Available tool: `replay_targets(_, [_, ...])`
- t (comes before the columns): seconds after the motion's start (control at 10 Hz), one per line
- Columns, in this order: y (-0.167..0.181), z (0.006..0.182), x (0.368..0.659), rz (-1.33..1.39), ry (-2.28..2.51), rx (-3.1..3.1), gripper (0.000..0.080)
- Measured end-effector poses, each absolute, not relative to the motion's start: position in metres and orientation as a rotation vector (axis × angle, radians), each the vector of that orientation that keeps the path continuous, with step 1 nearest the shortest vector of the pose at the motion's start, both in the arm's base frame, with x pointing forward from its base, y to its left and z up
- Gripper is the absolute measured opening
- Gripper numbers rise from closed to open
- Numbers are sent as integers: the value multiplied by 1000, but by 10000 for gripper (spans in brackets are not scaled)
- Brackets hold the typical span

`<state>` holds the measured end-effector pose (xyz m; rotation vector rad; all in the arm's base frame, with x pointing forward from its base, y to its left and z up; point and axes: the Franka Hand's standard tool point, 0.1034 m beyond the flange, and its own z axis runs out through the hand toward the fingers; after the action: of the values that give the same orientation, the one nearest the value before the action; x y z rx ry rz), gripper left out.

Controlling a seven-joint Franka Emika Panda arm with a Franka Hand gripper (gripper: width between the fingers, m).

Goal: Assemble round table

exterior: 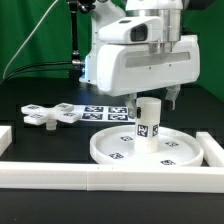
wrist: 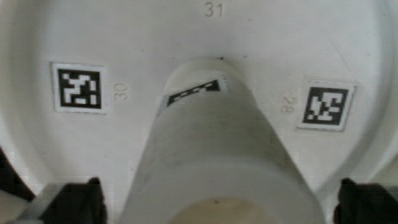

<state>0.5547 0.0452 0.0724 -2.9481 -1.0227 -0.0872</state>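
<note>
1. Hovering over the large round disc [exterior: 120, 150] in the exterior view, my gripper [exterior: 153, 100] hangs directly above the short cylinder leg [exterior: 148, 124], which stands upright at the disc's middle.
2. Lying apart on the black table [exterior: 45, 145], toward the exterior view's left, is the flat cross-shaped piece [exterior: 55, 113], just beside the marker board [exterior: 105, 109]. The white border bars [exterior: 100, 178] run along the front, near the disc's rim.
3. Showing off the leg's side toward the exterior view's right, one pale finger [exterior: 175, 97] stands clear of the leg, so I read my fingers as spread, not clamped.
4. Looking down in the wrist view, I see the leg [wrist: 214, 150] run away from me to the disc [wrist: 107, 40], with a tag [wrist: 77, 87] on the disc at each side.
5. Flanking the leg, my fingertips [wrist: 71, 203] appear as dark shapes with a sliver of disc between each and the leg. They are apart and grip nothing.
6. Judging the step as seating the leg into the disc, I should centre the leg between my pads before closing, so neither side nudges it first.
7. Closing evenly and keeping my wrist in line with the leg's axis should let me turn it without tipping it. The disc looks free to slide, so I would press gently.
</note>
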Motion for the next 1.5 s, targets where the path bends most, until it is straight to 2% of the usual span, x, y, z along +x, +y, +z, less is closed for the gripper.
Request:
replay_targets(0.3, [49, 72, 558, -78, -1341, -2860, 649])
replay_targets(0.7, [34, 69, 556, -55, -1623, -2715, 643])
replay_targets(0.8, [33, 69, 556, -54, -1616, -2720, 482])
replay_targets(0.9, [32, 69, 556, -54, -1615, -2720, 406])
replay_targets(1.3, [32, 69, 556, -55, -1598, -2730, 406])
replay_targets(1.5, [32, 69, 556, -56, -1418, -2823, 406])
